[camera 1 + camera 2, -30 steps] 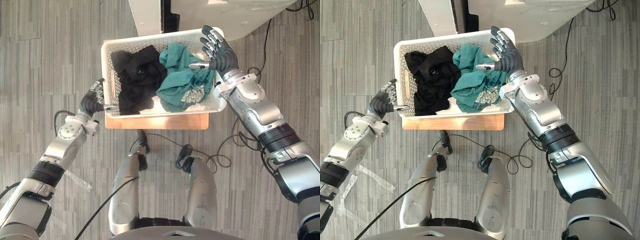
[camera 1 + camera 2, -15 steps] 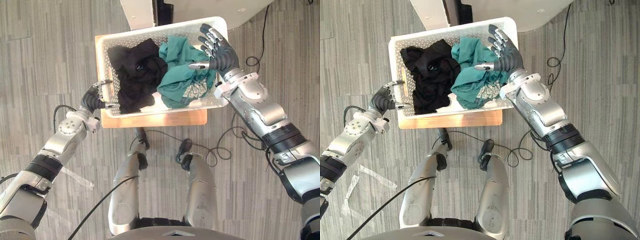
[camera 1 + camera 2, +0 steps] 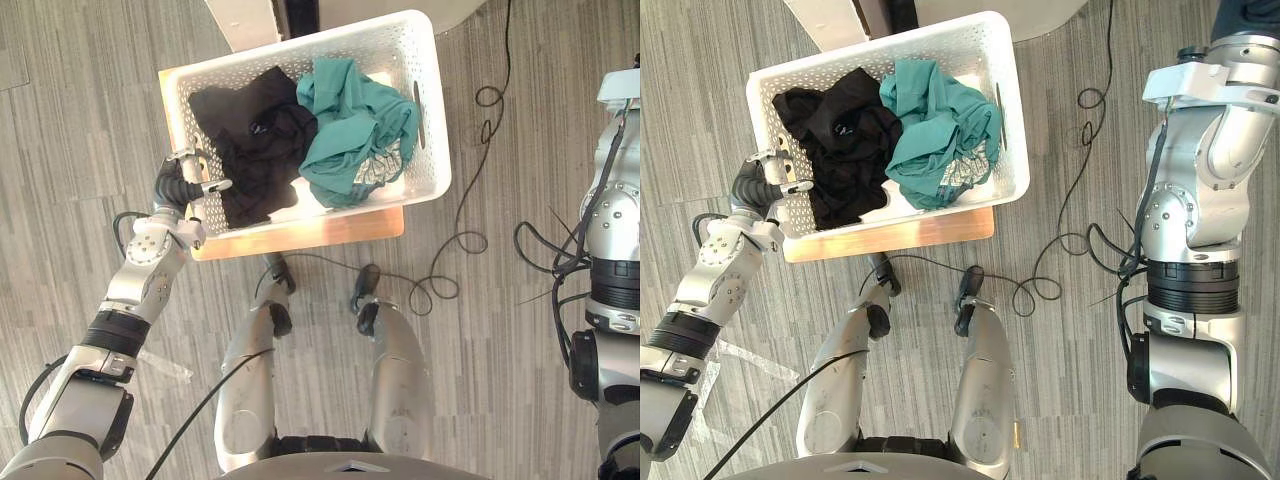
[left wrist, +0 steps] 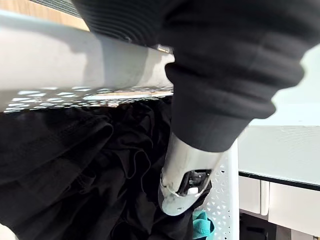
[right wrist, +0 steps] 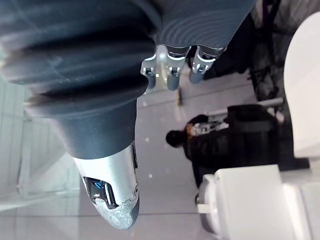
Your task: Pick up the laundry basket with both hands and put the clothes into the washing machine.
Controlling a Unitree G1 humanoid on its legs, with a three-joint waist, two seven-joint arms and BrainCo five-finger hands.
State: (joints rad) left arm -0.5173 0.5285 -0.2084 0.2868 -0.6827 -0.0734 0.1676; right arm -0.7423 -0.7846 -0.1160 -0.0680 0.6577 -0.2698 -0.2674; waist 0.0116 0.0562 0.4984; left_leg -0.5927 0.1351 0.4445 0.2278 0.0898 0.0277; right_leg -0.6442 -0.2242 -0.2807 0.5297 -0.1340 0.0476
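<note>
The white perforated laundry basket (image 3: 425, 120) stands on a low wooden stand (image 3: 300, 232). Inside it a black garment (image 3: 250, 140) lies on the left and a teal garment (image 3: 350, 125) on the right. My left hand (image 3: 178, 185) is at the basket's left end. Its thumb (image 4: 182, 175) reaches over the rim (image 4: 75, 60) above the black garment (image 4: 65, 165), and its fingers curl on the outside. My right arm (image 3: 1195, 190) is raised off to the right, away from the basket. The right hand's thumb (image 5: 110, 190) is straight and holds nothing.
A white appliance (image 3: 245, 15) with a dark gap stands just behind the basket, also white in the left wrist view (image 4: 280, 150). In the right wrist view a person (image 5: 210, 145) shows far off in the room. Grey plank floor (image 3: 80, 100) surrounds the stand.
My right hand has left the basket's right end and the arm has swung out to the right and up. My left hand is still open at the basket's left rim. The camera has shifted.
</note>
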